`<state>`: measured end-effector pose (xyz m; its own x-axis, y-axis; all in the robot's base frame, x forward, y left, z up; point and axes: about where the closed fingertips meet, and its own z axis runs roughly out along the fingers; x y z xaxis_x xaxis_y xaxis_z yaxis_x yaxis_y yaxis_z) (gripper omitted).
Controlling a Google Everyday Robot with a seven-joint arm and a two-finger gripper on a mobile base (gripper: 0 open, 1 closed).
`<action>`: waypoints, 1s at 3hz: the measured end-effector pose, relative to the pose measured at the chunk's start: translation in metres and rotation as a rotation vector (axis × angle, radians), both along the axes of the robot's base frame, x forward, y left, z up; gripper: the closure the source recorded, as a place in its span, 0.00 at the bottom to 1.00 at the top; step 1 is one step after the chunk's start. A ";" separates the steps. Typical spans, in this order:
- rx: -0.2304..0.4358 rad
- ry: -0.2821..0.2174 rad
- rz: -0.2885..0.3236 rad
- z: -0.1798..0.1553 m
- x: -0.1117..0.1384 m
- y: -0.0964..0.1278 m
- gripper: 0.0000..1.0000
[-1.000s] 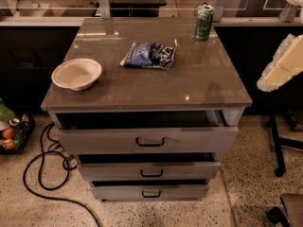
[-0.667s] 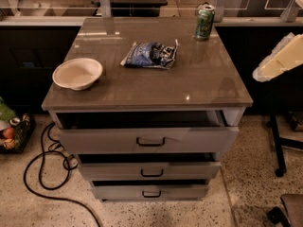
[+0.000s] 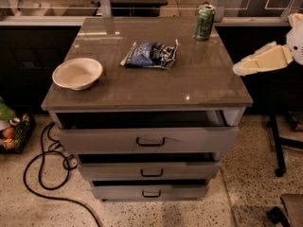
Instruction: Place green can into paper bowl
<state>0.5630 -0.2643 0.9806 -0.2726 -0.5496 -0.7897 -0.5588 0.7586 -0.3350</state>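
The green can stands upright at the far right corner of the grey cabinet top. The paper bowl sits empty near the left edge, toward the front. My gripper comes in from the right edge of the view, cream-coloured and pointing left, level with the cabinet's right edge. It is well in front of the can, holds nothing and touches nothing.
A blue-and-white foil snack bag lies in the middle of the top, between bowl and can. The cabinet has three slightly open drawers. A black cable loops on the floor at left. A chair base stands at right.
My gripper has moved left and slightly down, closer to the cabinet's right edge. The can, bowl and bag have not moved.
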 end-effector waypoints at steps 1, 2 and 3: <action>0.132 -0.142 -0.025 0.007 0.029 0.001 0.00; 0.191 -0.277 -0.054 0.027 0.055 -0.002 0.00; 0.191 -0.276 -0.054 0.027 0.055 -0.002 0.00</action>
<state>0.6177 -0.2667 1.0074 -0.0584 -0.3751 -0.9251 -0.4245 0.8481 -0.3171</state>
